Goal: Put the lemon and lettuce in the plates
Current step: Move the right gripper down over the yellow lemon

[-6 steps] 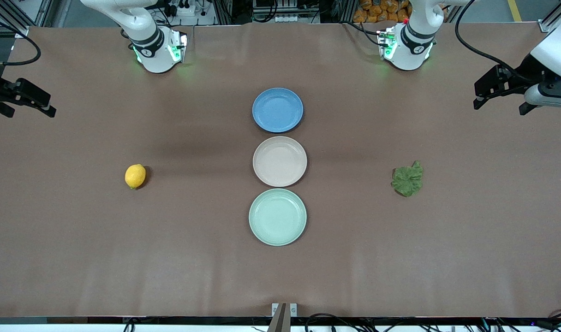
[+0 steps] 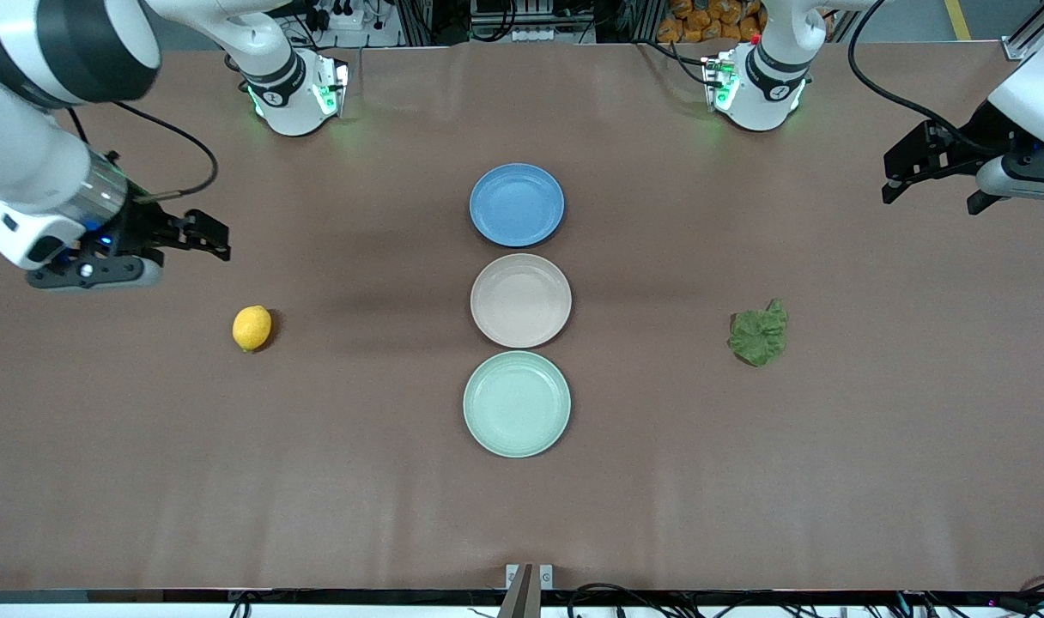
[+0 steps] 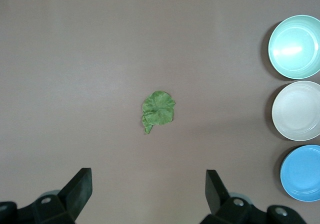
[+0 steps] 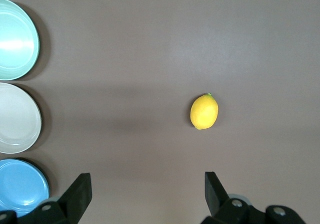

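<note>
Three empty plates, blue plate, beige-pink plate (image 2: 520, 300) and mint plate (image 2: 517, 403), waiting mid-surface. Nothing grasped yet: approach step, by the look of it. Right gripper (image 2: 206, 234) spread wide and empty over bare surface, lemon (image 2: 251, 328) lying near it, just off its tips toward the camera. Left gripper (image 2: 930, 178) likewise wide and empty (parked up at the left arm's end), lettuce (image 2: 758, 335) well apart from it. Next, probably: centring the right gripper over the lemon, descending, closing gently round the rounded skin.
</note>
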Action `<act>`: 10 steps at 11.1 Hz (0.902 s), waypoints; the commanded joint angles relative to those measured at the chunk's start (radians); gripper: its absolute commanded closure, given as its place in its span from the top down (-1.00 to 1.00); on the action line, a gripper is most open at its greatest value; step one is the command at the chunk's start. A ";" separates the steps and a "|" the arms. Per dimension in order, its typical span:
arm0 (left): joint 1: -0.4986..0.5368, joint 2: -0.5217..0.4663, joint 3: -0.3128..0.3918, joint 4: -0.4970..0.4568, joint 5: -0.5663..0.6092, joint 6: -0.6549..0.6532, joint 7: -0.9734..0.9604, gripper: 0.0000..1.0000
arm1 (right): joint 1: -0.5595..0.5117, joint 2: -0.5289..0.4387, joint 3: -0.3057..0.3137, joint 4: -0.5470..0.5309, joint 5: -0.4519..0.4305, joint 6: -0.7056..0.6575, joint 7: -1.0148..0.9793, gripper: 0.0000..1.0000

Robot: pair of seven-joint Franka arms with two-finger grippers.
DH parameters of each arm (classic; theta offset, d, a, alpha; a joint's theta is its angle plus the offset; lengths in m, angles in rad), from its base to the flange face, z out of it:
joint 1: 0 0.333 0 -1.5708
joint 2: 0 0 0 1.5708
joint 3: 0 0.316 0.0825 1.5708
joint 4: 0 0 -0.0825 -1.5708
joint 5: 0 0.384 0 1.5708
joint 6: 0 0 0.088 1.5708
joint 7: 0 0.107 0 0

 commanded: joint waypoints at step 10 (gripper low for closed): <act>0.008 0.031 -0.001 -0.001 -0.015 -0.019 0.011 1.00 | -0.056 0.034 -0.003 -0.123 -0.023 0.117 -0.003 1.00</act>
